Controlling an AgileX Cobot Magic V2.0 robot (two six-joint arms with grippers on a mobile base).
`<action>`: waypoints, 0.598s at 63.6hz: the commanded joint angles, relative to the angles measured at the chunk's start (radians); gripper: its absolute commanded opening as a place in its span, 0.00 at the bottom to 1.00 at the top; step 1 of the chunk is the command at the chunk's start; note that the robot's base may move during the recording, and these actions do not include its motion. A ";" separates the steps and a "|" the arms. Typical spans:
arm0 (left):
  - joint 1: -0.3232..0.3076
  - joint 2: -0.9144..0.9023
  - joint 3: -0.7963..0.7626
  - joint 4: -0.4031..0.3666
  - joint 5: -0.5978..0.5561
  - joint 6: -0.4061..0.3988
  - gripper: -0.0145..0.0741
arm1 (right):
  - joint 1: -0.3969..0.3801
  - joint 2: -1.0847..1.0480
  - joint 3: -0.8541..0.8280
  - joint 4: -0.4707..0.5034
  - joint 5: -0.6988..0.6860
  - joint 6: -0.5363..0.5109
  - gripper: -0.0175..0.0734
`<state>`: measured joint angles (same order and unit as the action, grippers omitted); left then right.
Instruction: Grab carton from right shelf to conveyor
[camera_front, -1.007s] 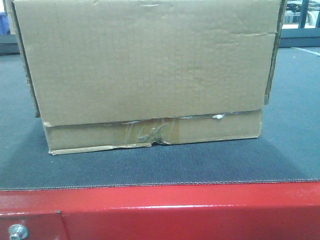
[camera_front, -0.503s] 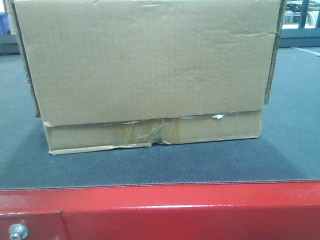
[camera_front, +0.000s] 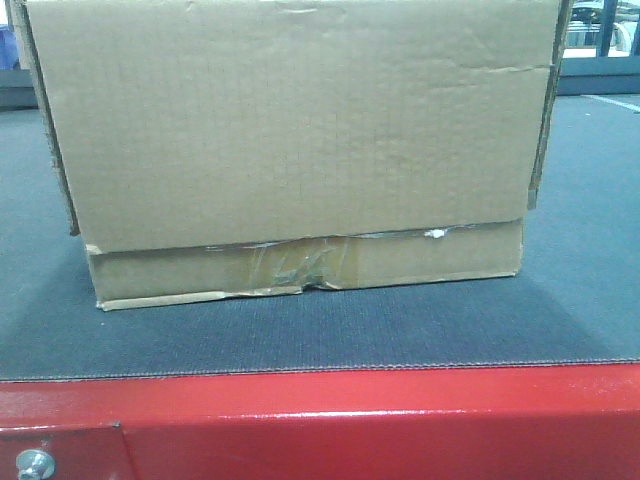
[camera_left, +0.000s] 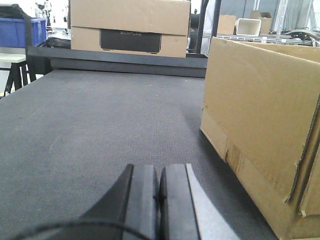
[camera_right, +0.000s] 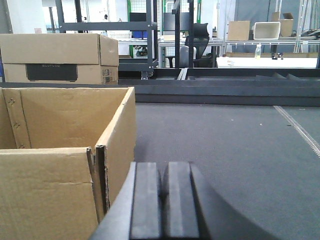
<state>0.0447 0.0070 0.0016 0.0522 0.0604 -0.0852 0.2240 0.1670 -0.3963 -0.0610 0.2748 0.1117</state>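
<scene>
The carton (camera_front: 290, 130), a large plain brown cardboard box with crinkled tape on its lower seam, rests on the conveyor belt (camera_front: 320, 335) just behind the red frame edge (camera_front: 330, 420). Seen from the left wrist, the carton (camera_left: 265, 125) stands to the right of my left gripper (camera_left: 160, 172), which is shut and empty, low over the belt (camera_left: 100, 125). From the right wrist, the open-topped carton (camera_right: 60, 150) sits to the left of my right gripper (camera_right: 164, 170), also shut and empty. Neither gripper touches the carton. The right shelf is out of view.
Another cardboard box (camera_left: 130, 27) with a dark label stands beyond the belt's far end, also seen as a box (camera_right: 57, 57) from the right wrist. A blue bin (camera_left: 17, 32) sits at the far left. Racks and tables fill the background.
</scene>
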 joint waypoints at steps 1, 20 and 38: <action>0.002 -0.007 -0.002 -0.004 -0.030 0.006 0.17 | -0.005 -0.005 0.001 -0.011 -0.022 -0.008 0.12; 0.002 -0.007 -0.002 -0.004 -0.030 0.006 0.17 | -0.005 -0.005 0.001 -0.011 -0.022 -0.008 0.12; 0.002 -0.007 -0.002 -0.004 -0.030 0.006 0.17 | -0.005 -0.005 0.001 -0.011 -0.022 -0.008 0.12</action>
<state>0.0447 0.0070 0.0022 0.0522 0.0540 -0.0808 0.2240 0.1670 -0.3963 -0.0610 0.2748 0.1117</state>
